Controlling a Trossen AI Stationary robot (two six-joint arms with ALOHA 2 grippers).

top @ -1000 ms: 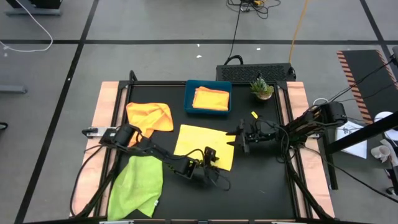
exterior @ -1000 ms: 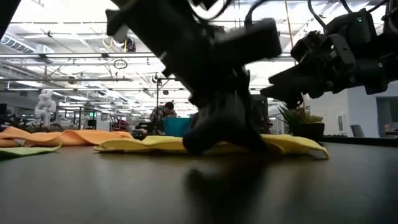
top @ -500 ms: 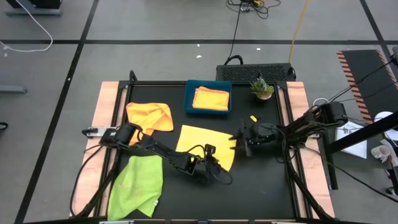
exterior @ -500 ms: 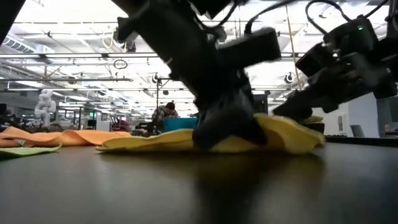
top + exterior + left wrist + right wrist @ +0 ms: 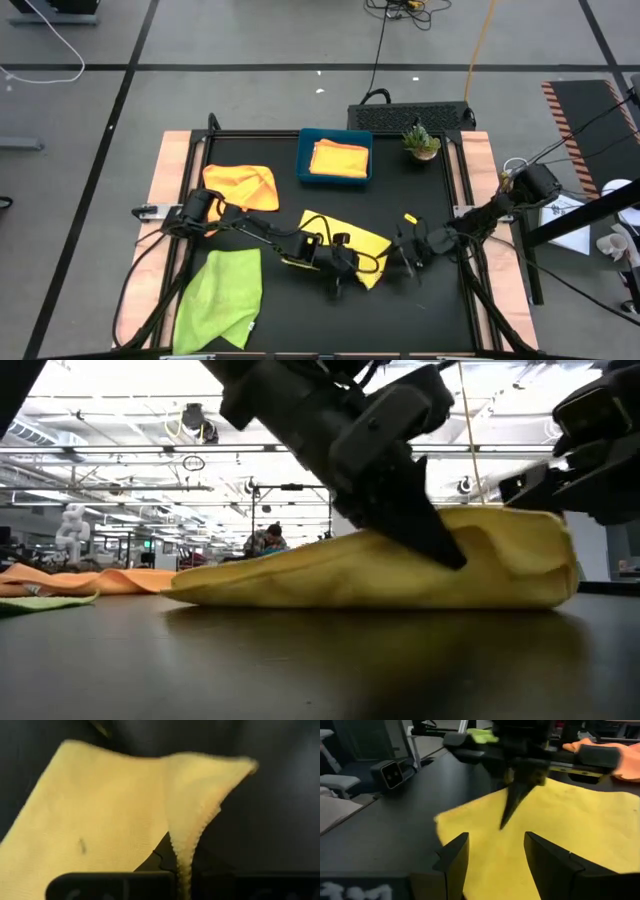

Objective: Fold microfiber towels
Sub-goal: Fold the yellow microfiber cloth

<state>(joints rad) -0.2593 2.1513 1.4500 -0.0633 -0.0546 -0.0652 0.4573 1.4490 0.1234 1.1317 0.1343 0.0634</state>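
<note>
The yellow microfiber towel point(image 5: 340, 238) lies mid-table, its near right part raised in a hump point(image 5: 500, 555). My left gripper point(image 5: 342, 268) is shut on it. My right gripper point(image 5: 495, 855) is open just right of the towel point(image 5: 408, 250), its fingers on either side of the towel's right edge; whether they touch it I cannot tell. An orange towel point(image 5: 240, 187) lies crumpled at the far left. A lime green towel point(image 5: 220, 295) lies at the near left. A folded orange towel point(image 5: 340, 158) rests in the blue tray point(image 5: 304, 160). My left gripper pinches an edge of the yellow towel point(image 5: 181, 862) between its two fingers, which slant down from the left point(image 5: 445, 550). The cloth rises from the hold in a fold toward a lifted corner point(image 5: 247, 765). The towel's far left part point(image 5: 230, 588) stays on the table.
A small potted plant point(image 5: 421, 141) stands at the far right, beside the tray. A small yellow tag point(image 5: 409, 217) is on my right gripper. Wooden strips point(image 5: 170, 180) border the black table top on the left and right.
My left gripper has shut on the yellow towel's near edge and drawn it up and toward the right. The towel's near right part has risen from flat into a hump, while its far left part has stayed down. My right gripper has moved toward the table's near right.
</note>
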